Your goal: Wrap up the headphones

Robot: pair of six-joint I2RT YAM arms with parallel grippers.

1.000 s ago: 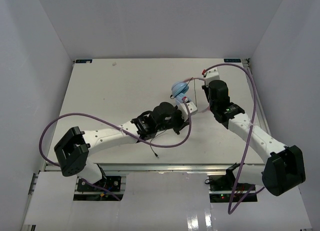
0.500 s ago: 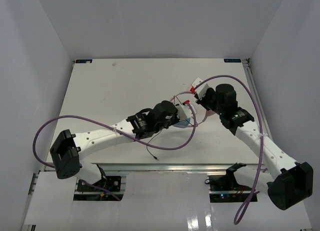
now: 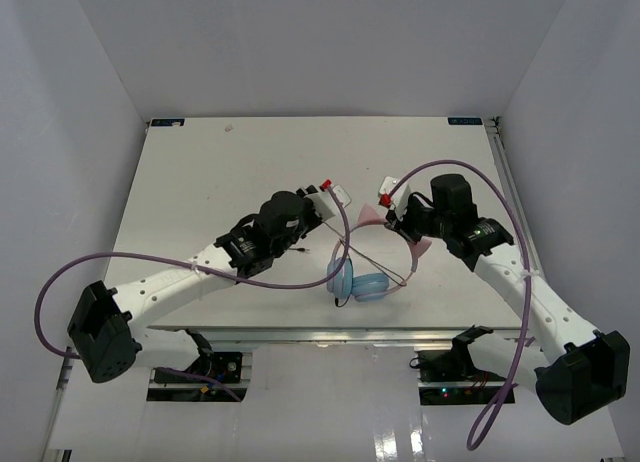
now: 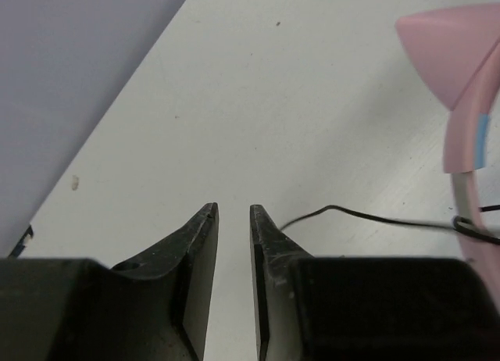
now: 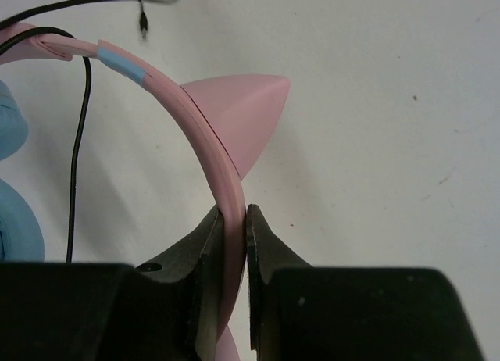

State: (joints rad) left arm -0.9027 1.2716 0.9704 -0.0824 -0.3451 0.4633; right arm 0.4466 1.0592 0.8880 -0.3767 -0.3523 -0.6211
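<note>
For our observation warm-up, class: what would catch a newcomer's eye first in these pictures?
The over-ear headphones with round light-blue ear cups and a pink cat-eared headband hang in the air over the front part of the white table. The right end effector pinches the headband beside one ear point. The left end effector hovers empty, jaws slightly apart, beside the thin black cable.

Left arm [image 3: 190, 274] stretched low from the near-left base toward the centre, forearm angled far-right, wrist at mid-scene. Left gripper [image 4: 233, 214] jaws parted by a narrow gap, gripping nothing. Right arm [image 3: 525, 287] runs from the near-right base far and left, wrist turned left. Right gripper [image 5: 233, 214] jaws pinched tight on the headphones [image 5: 211, 150], clamping the headband between both fingers.
</note>
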